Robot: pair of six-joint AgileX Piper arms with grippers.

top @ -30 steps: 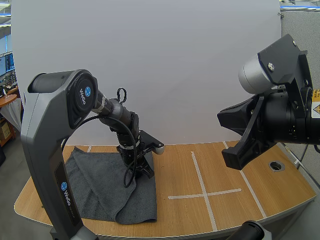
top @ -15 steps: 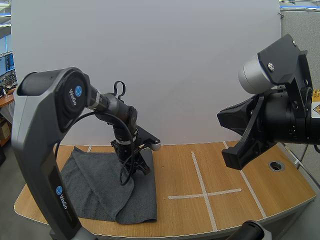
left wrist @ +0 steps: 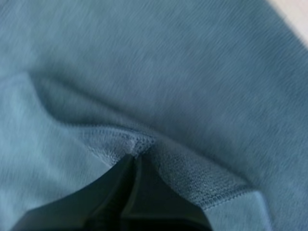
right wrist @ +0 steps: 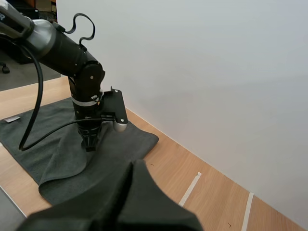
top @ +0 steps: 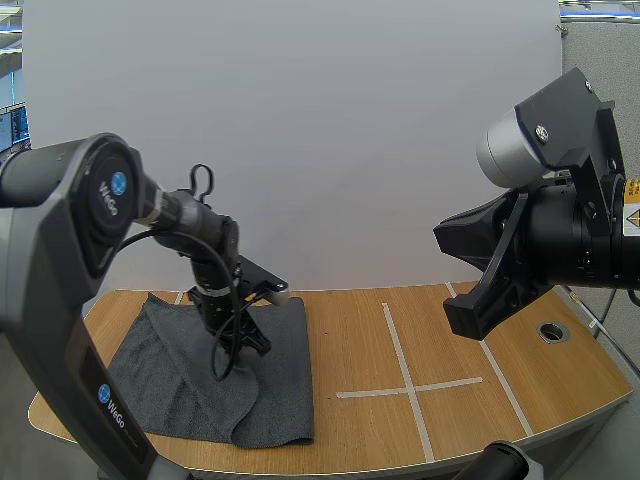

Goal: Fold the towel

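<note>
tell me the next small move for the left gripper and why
Probably carry the pinched hem farther toward the towel's left edge before lowering it. The left gripper is shut on a stitched hem of the grey towel, holding it over the towel's middle, with flat cloth showing to its left. The right gripper is shut and held away from the towel.

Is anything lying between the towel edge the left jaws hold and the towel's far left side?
Only a small flat grey thing does, near the far left edge. The left jaws are shut on the towel at its hem, and the rest of the cloth to their left lies bare on the table. The right arm hangs off to the right, away from the towel.
</note>
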